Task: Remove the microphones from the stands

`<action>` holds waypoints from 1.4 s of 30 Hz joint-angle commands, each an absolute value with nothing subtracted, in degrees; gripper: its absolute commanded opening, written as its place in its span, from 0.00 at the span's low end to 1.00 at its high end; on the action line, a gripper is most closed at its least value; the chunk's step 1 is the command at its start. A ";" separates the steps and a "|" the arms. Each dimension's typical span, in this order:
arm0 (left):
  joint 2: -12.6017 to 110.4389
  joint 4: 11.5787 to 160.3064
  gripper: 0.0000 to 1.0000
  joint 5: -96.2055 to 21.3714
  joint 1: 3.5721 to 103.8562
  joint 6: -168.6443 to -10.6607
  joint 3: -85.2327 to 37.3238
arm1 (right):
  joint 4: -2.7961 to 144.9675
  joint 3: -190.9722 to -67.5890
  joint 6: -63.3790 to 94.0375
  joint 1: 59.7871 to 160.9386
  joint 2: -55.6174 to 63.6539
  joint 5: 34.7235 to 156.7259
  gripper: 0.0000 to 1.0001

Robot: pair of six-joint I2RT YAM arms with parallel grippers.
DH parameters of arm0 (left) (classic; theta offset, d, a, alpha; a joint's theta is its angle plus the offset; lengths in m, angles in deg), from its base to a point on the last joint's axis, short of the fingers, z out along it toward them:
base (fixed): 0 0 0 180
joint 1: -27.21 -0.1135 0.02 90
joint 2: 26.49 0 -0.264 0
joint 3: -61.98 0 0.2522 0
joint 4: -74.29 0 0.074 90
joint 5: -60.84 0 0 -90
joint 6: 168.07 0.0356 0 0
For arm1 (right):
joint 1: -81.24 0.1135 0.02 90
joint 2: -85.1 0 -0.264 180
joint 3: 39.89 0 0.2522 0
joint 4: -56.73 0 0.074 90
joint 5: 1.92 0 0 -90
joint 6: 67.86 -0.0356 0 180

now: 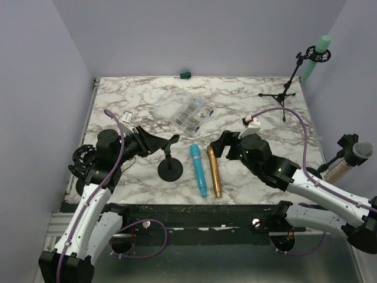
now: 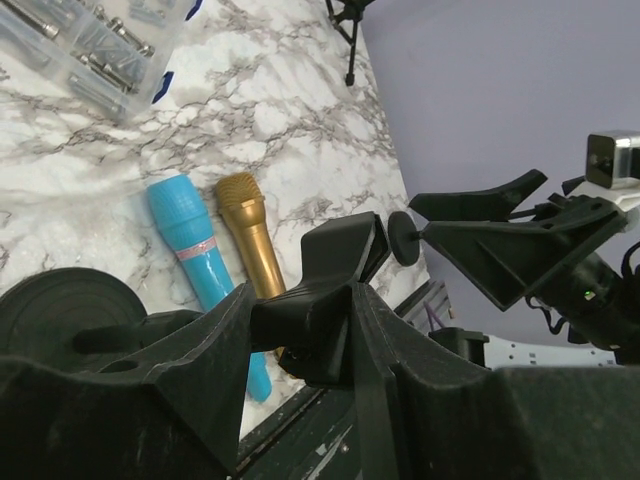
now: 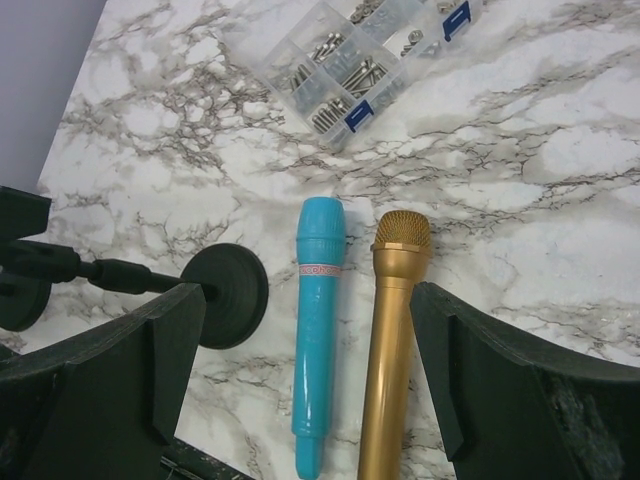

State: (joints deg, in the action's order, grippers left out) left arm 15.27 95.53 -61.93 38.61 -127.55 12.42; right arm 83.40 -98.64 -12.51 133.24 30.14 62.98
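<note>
Removal looks finished (blue microphone [image 1: 198, 171] and gold microphone [image 1: 213, 172] lie right of the stand [image 1: 171, 170]): left gripper [image 2: 300, 330], pinching its clip [image 2: 335, 250], should release; right gripper [image 3: 310, 300] hangs spread.

A turquoise mic [image 1: 198, 170] with a pink band, a gold mic [image 1: 213, 172] and a black stand [image 1: 170, 168] sit at centre frame. The table [image 1: 141, 100] is white, grey-veined marble; the walls [image 1: 194, 35], lilac.

Side by side: teal microphone [image 3: 316, 320], gold microphone [image 3: 391, 340]; stand base [image 3: 232, 296] left.
</note>
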 commanded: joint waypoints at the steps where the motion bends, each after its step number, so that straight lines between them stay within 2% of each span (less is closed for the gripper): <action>1: 17.44 99.02 0.40 -59.77 38.90 -122.66 15.88 | 82.44 -97.73 -12.70 133.12 29.86 62.21 0.92; 6: 17.26 99.24 0.42 -59.56 38.99 -122.09 15.68 | 82.44 -97.25 -12.66 133.09 29.99 61.99 0.92; 8: 16.89 100.47 0.49 -59.03 38.99 -121.15 14.53 | 82.44 -97.16 -12.68 133.09 30.02 61.98 0.92; 15: 15.14 106.60 0.86 -56.73 38.99 -115.87 8.17 | 82.44 -96.98 -12.59 133.11 30.06 61.68 0.92; 18: 14.91 107.46 0.93 -58.38 38.99 -113.13 6.05 | 82.44 -96.74 -12.62 133.10 30.09 61.63 0.92; 24: 16.70 112.27 0.95 -59.64 40.26 -104.09 0.47 | 82.38 -96.36 -12.64 133.09 30.35 61.41 0.92; 31: 22.08 121.75 0.89 -44.79 53.59 -88.70 -10.10 | 82.09 -96.36 -12.70 133.14 29.82 61.68 0.92; 42: 32.29 126.11 0.83 -36.67 63.61 -80.04 -15.89 | 82.71 -96.27 -12.59 133.11 30.40 60.93 0.93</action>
State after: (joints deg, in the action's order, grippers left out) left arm 28.52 121.65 -42.59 60.12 -86.06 -13.13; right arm 83.40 -96.96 -12.51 133.24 30.01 62.94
